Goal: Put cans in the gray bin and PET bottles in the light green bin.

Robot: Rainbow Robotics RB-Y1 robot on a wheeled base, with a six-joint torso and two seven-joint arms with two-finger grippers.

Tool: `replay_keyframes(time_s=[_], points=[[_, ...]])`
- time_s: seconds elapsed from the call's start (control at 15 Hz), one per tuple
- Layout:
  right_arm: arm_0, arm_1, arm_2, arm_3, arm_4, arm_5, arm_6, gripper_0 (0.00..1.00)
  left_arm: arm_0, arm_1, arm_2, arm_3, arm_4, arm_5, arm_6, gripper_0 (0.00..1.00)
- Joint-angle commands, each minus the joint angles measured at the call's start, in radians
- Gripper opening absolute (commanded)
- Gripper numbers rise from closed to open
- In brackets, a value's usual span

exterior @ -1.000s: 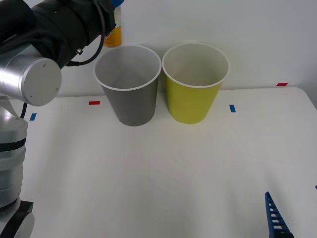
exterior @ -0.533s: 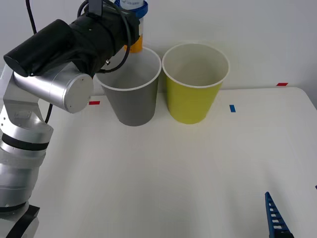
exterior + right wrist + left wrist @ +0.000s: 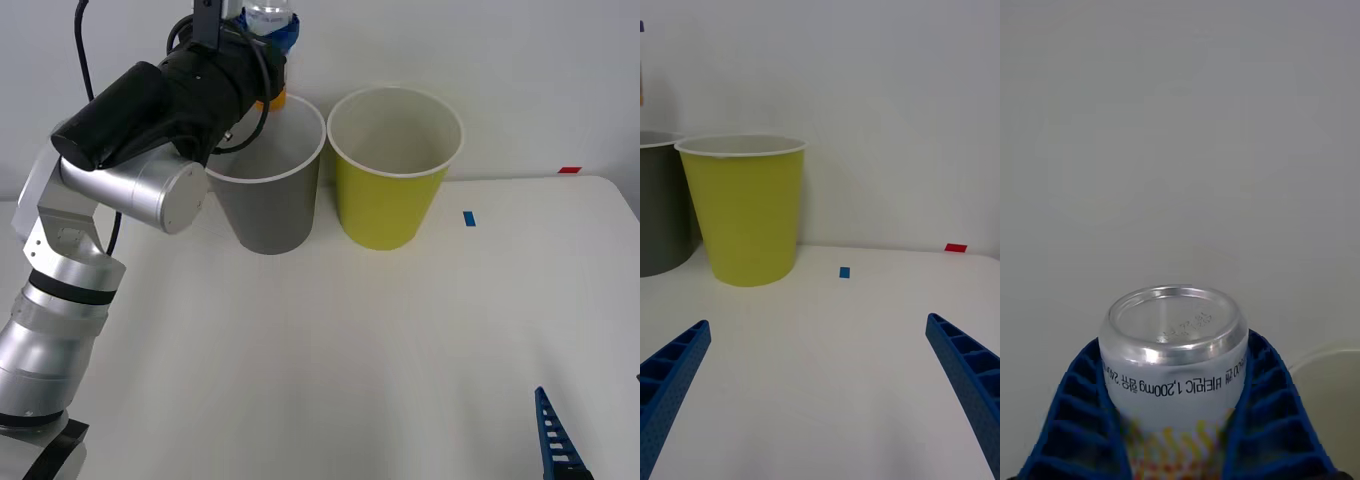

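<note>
My left gripper (image 3: 274, 40) is opening around the can (image 3: 267, 16) above the back left rim of the gray bin (image 3: 266, 205). Up close, the can (image 3: 1174, 352) shows its silver rim and pale body between the blue fingers (image 3: 1075, 420). The light green bin (image 3: 386, 205) stands right beside the gray one. Low at the table's near right, my right gripper (image 3: 820, 397) is open with nothing in it, facing the light green bin (image 3: 746, 214) and the gray bin (image 3: 659, 202). PET bottles are out of view.
A blue tape mark (image 3: 469, 218) and a red tape mark (image 3: 569, 170) lie on the white table (image 3: 330, 350) to the right of the bins. A white wall rises close behind both bins. My left arm's elbow (image 3: 150, 190) hangs over the table's left side.
My left arm has swung to the right, carrying the can along the back rim of the gray bin. The right gripper has not moved.
</note>
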Motion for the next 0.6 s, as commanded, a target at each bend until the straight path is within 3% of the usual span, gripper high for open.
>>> replay_keyframes(time_s=[0.07,0.4,0.6], points=[[0.0,0.0,0.0,0.0,0.0,0.0,0.0,1.0,0.0,0.008,0.0,-0.002,-0.008,0.0,0.01,1.0],[0.0,0.0,0.0,0.0,0.0,0.0,0.0,1.0,0.002,0.033,0.0,-0.003,-0.002,0.0,0.026,1.0],[0.0,0.0,0.0,0.0,0.0,0.0,0.0,1.0,0.08,0.071,0.018,-0.077,0.02,0.003,0.036,1.0]])
